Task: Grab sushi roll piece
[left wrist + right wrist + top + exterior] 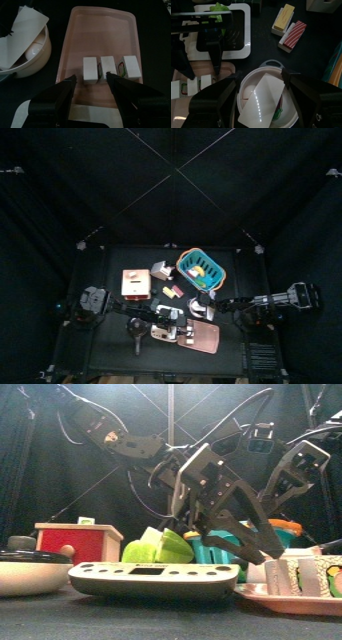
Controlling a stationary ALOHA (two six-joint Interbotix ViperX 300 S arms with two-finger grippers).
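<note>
Black curtains hang on every side of a small, matte black desk (pixel 114 333), crowded toward its front half.

Near the front lies a flat pink tray (pixel 100 40), a long rectangle with rounded corners and a low raised lip, its surface smooth and faintly glossy. Three chunky white blocks stand in a row across it. The middle one is the sushi roll piece (pixel 107 68), squarish and pale, with a dark seam down one side. It sits between its two neighbours, close to both.

The left gripper (pixel 93 87) hangs directly over that row, its two black, flat-faced jaws spread wide, holding nothing; the sushi roll piece shows in the gap between their tips.

Beside the tray, a round white bowl (pixel 30 57) with a thick smooth rim holds a stiff white card-like sheet leaning inside it.

Further back stands a blue basket (pixel 202 268) of open lattice plastic, oval, with bright pieces in it. To its side is a red boxy block (pixel 134 282) with a paler top. A white square electric hob with rounded corners carries something leafy green (pixel 218 7). A yellow slab (pixel 284 17) and a red-and-white striped slab (pixel 293 35) lie side by side on the bare desk.

The right gripper (pixel 258 82) hovers over the white bowl, jaws wide apart and empty.
</note>
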